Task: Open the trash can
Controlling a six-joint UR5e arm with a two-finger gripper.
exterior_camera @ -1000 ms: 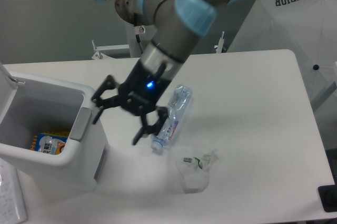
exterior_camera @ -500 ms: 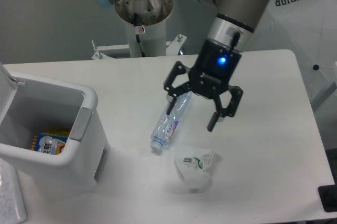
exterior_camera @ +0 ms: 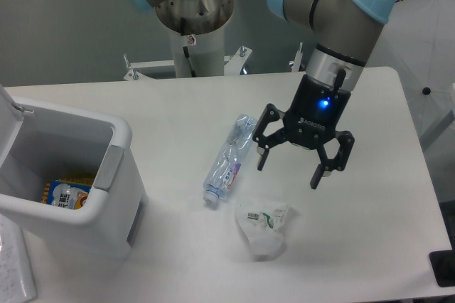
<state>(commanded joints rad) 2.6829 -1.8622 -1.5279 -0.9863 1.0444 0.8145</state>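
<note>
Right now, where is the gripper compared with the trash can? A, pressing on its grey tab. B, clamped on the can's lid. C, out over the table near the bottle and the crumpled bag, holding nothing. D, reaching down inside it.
C: the open gripper hangs empty over the table beside the bottle and crumpled bag, well away from the trash can, whose lid is already up.
</note>
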